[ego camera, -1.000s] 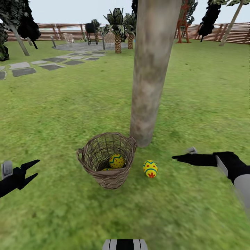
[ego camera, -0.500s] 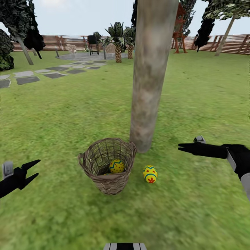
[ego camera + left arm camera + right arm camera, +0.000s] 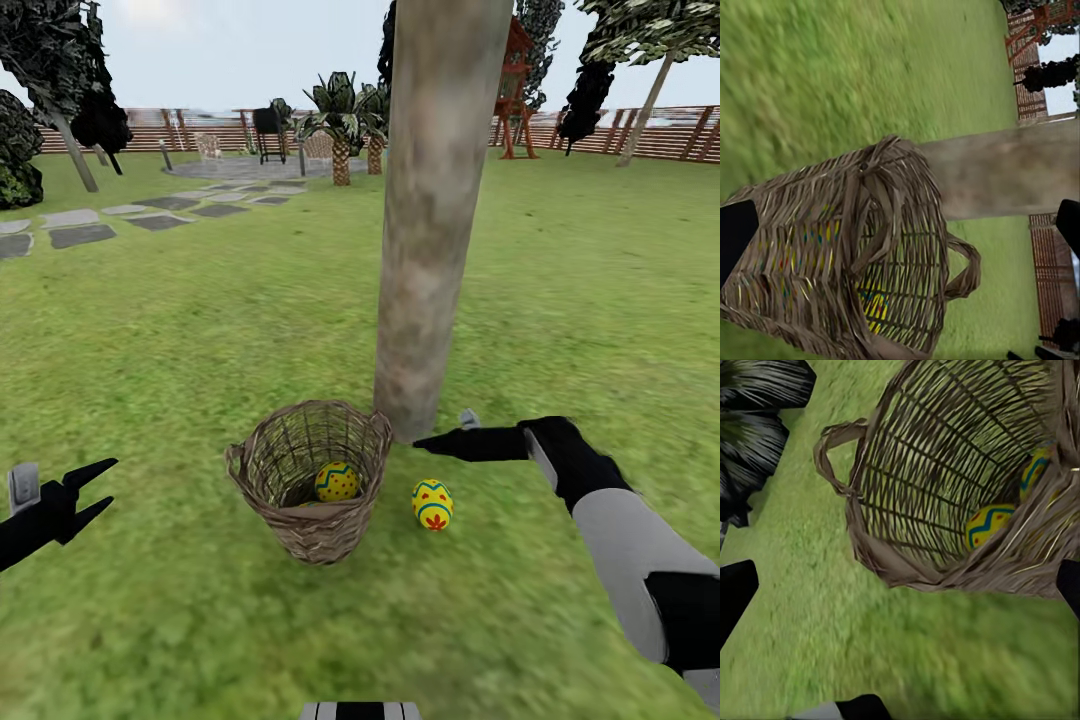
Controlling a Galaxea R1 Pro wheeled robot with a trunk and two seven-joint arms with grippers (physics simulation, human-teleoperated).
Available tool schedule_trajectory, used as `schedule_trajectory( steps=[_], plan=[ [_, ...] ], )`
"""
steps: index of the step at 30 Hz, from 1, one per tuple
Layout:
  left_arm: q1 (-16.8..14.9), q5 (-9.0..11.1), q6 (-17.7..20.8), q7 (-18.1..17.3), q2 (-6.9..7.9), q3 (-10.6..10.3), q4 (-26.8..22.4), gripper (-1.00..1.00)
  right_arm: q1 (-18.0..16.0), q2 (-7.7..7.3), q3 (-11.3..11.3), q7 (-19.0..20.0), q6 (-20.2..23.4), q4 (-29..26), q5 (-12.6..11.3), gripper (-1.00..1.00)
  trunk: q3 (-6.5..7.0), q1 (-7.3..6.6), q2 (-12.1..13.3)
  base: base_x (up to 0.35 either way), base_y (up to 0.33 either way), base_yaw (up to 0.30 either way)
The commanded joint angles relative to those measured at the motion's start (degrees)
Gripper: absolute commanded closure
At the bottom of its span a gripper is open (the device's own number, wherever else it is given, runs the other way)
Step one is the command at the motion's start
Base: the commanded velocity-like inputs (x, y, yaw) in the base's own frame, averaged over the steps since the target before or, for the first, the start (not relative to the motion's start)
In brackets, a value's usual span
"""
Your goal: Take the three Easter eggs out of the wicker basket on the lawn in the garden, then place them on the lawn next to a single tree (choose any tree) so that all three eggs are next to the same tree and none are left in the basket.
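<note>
The wicker basket (image 3: 300, 530) stands upright on the lawn (image 3: 200, 330), near the foot of the pale tree (image 3: 430, 220). In the head view one Easter egg (image 3: 337, 482) shows inside it. The right wrist view looks into the basket (image 3: 892, 562) and shows two eggs, one (image 3: 988, 525) beside the other (image 3: 1035, 472). Another egg (image 3: 432, 504) lies on the grass just right of the basket, close to the trunk. My right gripper (image 3: 420, 441) hovers open and empty above that egg, pointing at the trunk's base. My left gripper (image 3: 108, 483) hangs open and empty, well left of the basket.
Grey stepping stones (image 3: 80, 235) run across the far left toward a paved patch with chairs. Dark trees (image 3: 60, 90) stand at the left, palms (image 3: 345, 120) behind the trunk, and a brown slat fence (image 3: 640, 140) bounds the back. Open grass lies all around.
My right arm has swung left and forward, from far right of the eggs to just beside the trunk's base. The left arm, basket and eggs have stayed put.
</note>
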Motion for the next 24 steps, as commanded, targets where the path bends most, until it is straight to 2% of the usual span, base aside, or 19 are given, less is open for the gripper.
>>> schedule_trajectory(
  steps=[1,4,6,10,11,13,17,18,20,22,23,24],
  plan=[
    [-0.04,-0.47,0.26,-0.52,-0.01,0.10,0.11,-1.00,-0.02,0.99,0.80,-1.57,0.37,-0.05,0.08,-1.00,-0.05,-0.01,-0.02,0.000,0.000,0.000],
    [-0.04,-0.44,0.26,-0.54,0.05,0.10,0.29,-1.00,-0.02,2.88,3.52,-5.00,0.48,-0.16,0.04,-1.00,-0.05,-0.01,-0.02,0.002,0.002,0.000],
    [-0.04,-0.46,0.26,-0.58,0.02,0.10,0.35,-1.00,-0.02,3.83,4.20,-5.89,0.56,-0.24,0.05,-1.00,-0.05,-0.01,-0.02,0.074,0.068,0.000],
    [-0.04,-0.47,0.26,-0.62,-0.01,0.14,0.42,-1.00,-0.02,4.53,4.49,-8.17,0.59,-0.49,0.09,-1.00,-0.05,-0.01,-0.02,0.161,0.182,0.000],
    [-0.04,-0.47,0.26,-0.63,-0.02,0.17,0.43,-1.00,-0.02,5.31,4.51,-11.09,0.59,-0.58,0.00,-1.00,-0.05,-0.01,-0.02,0.184,0.215,0.000],
    [-0.04,-0.47,0.26,-0.63,-0.02,0.18,0.43,-1.00,-0.02,6.53,4.53,-14.32,0.59,-1.15,-0.05,-1.00,-0.05,-0.01,-0.02,0.193,0.218,0.000],
    [-0.04,-0.47,0.26,-0.63,0.02,0.19,0.43,-1.00,-0.02,7.56,4.60,-15.73,0.66,-2.15,0.03,-1.00,-0.05,-0.01,-0.02,0.208,0.220,0.000],
    [-0.04,-0.47,0.26,-0.63,0.05,0.19,0.49,-1.00,-0.02,8.03,4.61,-17.31,0.72,-2.41,0.10,-1.00,-0.05,-0.01,-0.02,0.213,0.220,0.000],
    [-0.04,-0.47,0.26,-0.63,0.04,0.19,0.45,-1.00,-0.02,8.40,4.89,-21.50,0.75,-2.53,-0.01,-1.00,-0.05,-0.01,-0.02,0.214,0.220,0.000],
    [-0.04,-0.47,0.26,-0.63,0.04,0.19,0.48,-1.00,-0.02,10.04,5.69,-27.36,0.80,-2.57,0.03,-1.00,-0.05,-0.01,-0.02,0.214,0.220,0.000],
    [-0.04,-0.47,0.26,-0.63,0.06,0.19,0.45,-1.00,-0.02,11.68,6.21,-33.61,0.84,-2.56,-0.01,-1.00,-0.05,-0.01,-0.02,0.215,0.220,0.000],
    [-0.04,-0.47,0.26,-0.63,0.07,0.19,0.45,-1.00,-0.02,12.35,6.43,-38.95,0.82,-2.46,-0.16,-1.00,-0.05,-0.01,-0.02,0.215,0.220,0.000]
  ],
)
